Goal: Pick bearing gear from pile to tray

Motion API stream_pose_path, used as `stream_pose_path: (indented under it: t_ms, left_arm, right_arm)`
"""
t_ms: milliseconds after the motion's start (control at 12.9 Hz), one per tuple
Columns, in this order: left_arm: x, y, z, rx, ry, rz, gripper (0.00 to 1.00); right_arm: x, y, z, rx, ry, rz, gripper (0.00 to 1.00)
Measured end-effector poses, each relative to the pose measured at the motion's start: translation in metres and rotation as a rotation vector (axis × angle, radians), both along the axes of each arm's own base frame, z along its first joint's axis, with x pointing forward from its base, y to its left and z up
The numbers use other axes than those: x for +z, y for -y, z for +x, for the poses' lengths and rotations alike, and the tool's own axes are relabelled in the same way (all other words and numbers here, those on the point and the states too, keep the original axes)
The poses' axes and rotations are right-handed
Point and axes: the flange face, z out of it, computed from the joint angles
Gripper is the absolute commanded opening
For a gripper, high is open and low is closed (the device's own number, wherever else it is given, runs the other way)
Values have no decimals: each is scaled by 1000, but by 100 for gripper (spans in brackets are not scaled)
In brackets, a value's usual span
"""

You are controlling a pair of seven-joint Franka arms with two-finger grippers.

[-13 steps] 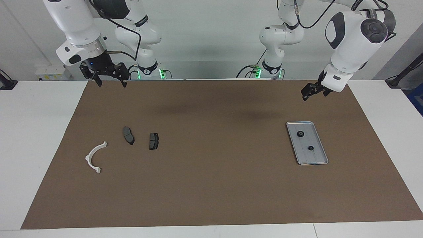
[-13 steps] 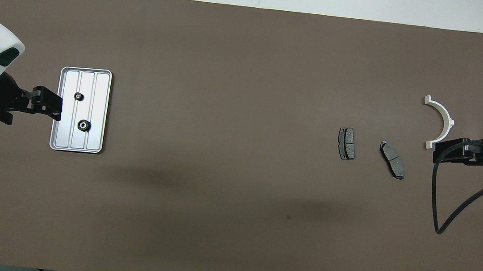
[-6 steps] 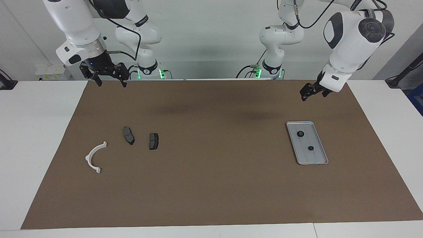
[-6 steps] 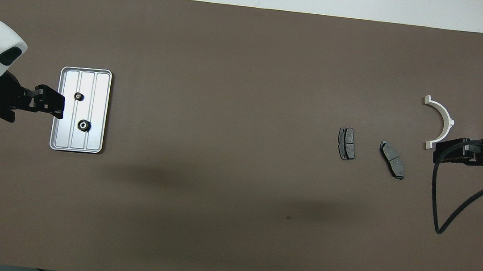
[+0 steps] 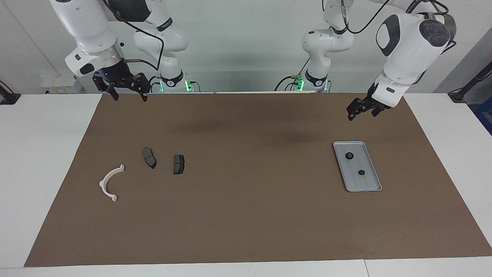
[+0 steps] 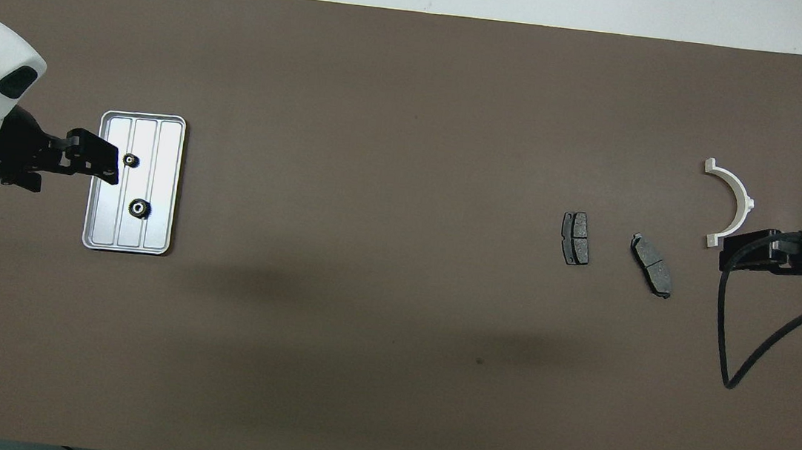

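I see the table (image 5: 246, 215) carrying the tray (image 5: 369, 184) toward the left arm's end, two bearing gears (image 5: 349, 156) lying in it, well apart from the pile (image 5: 150, 157) toward the right arm's end. My left hand (image 5: 355, 109) hangs above the mat between the tray and the robots, its fingers apart; my right hand (image 5: 128, 93) waits raised with fingers apart.

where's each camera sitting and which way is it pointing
Facing view: high across the table, looking at the robots; both arms show in part, the left gripper raised near the tray.
Overhead view: above the robots' end, looking steeply down; only wrists and both grippers show.
Shared: tray, white arc, two brake pads.
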Motion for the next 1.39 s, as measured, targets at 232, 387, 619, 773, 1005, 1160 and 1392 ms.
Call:
stream_pose_path:
  t_ms: [232, 387, 619, 773, 1005, 1160, 1392]
  left_arm:
    - [0, 1, 1, 5, 3, -20, 100]
    - [1, 1, 1, 5, 6, -22, 100]
    - [1, 2, 1, 5, 6, -22, 100]
    - [1, 2, 1, 4, 10, -22, 100]
    - [10, 0, 3, 8, 31, -24, 100]
    - [11, -1, 4, 10, 35, -25, 100]
    - [11, -2, 4, 10, 37, -16, 100]
  right_arm:
    - [0, 0, 0, 0, 0, 0, 100]
    - [0, 0, 0, 0, 0, 0, 100]
    - [0, 0, 0, 0, 0, 0, 100]
    - [0, 0, 0, 0, 0, 0, 100]
    - [0, 0, 0, 0, 0, 0, 100]
    - [0, 0, 0, -1, 0, 0, 100]
    - [0, 0, 0, -1, 0, 0, 100]
